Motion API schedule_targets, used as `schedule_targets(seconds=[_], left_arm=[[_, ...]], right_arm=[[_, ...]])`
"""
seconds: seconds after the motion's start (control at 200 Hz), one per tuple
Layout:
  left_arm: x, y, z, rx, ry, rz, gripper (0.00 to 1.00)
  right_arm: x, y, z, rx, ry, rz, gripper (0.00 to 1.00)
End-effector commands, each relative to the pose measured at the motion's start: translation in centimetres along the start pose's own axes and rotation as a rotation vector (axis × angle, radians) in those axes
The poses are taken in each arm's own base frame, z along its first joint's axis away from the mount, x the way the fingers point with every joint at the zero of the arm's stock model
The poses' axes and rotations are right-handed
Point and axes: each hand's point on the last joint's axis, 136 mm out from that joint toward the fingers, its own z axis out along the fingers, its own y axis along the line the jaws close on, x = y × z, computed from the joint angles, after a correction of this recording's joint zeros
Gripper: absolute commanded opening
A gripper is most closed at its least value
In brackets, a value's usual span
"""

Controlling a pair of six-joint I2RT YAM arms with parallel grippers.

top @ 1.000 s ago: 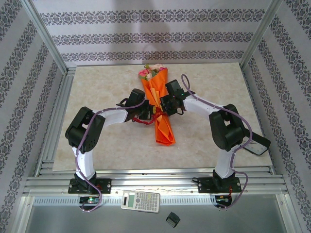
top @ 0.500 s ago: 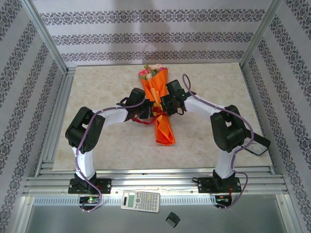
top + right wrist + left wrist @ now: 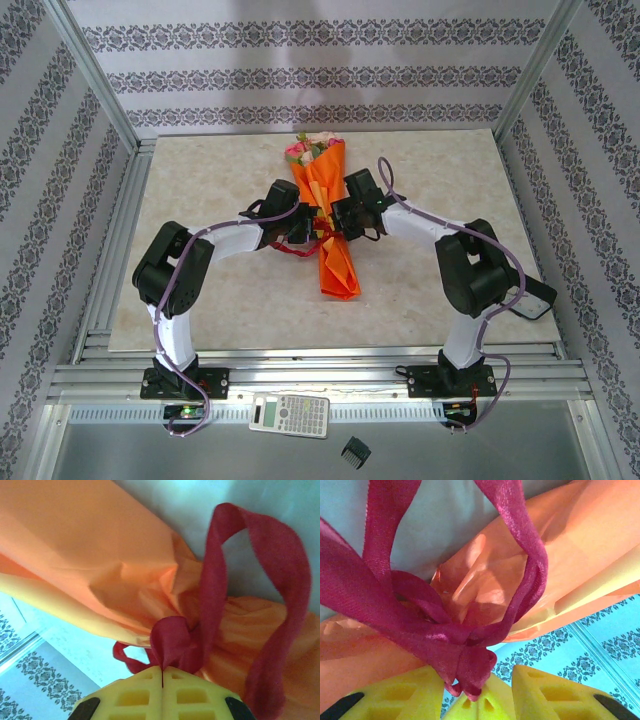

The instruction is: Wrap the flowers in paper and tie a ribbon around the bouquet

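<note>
The left claw (image 3: 475, 675) is seen with its fingers apart, and the knot of the ribbon (image 3: 445, 640) lies loose between them. The right claw (image 3: 162, 670) is closed, apparently pinched on a ribbon fold. Beyond, the bouquet (image 3: 335, 265) is laid along the middle of the table (image 3: 200, 300), with the flowers (image 3: 305, 148) at the far end. If the ribbon is pulled from one side only, the knot could be loosened or the paper (image 3: 100, 555) torn.

Pale damask-striped walls (image 3: 300, 80), aluminium frame (image 3: 320, 378), perhaps marble-patterned beige tabletop (image 3: 210, 170), bright even light.
</note>
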Motion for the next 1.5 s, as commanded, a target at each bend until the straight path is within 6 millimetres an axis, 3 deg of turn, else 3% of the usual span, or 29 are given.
schedule_targets(seconds=[0.0,0.385,0.664,0.934,1.099,1.274,1.499], left_arm=[[0.8,-0.1,0.7,-0.002,0.015,-0.014,0.4],[0.6,-0.3,1.2,-0.005,0.013,-0.01,0.35],[0.5,-0.2,1.6,-0.007,0.02,-0.006,0.24],[0.4,0.1,1.7,-0.016,0.021,-0.007,0.2],[0.2,0.1,2.0,-0.007,0.016,-0.001,0.1],[-0.2,-1.4,2.0,0.084,-0.002,0.012,0.02],[-0.3,-0.8,2.0,0.091,0.007,0.017,0.01]], right_arm=[[0.8,0.3,-1.1,-0.029,0.022,0.004,0.0],[1.0,0.2,-1.2,-0.046,0.039,0.001,0.0],[1.1,-0.2,-1.2,-0.039,0.043,0.002,0.0],[1.1,-0.3,-1.2,-0.042,0.043,0.003,0.0],[1.2,-0.3,-1.2,-0.046,0.047,0.003,0.0],[1.4,-0.6,-1.1,-0.046,0.059,0.01,0.0],[1.4,-0.8,-0.9,-0.06,0.069,0.032,0.0]])
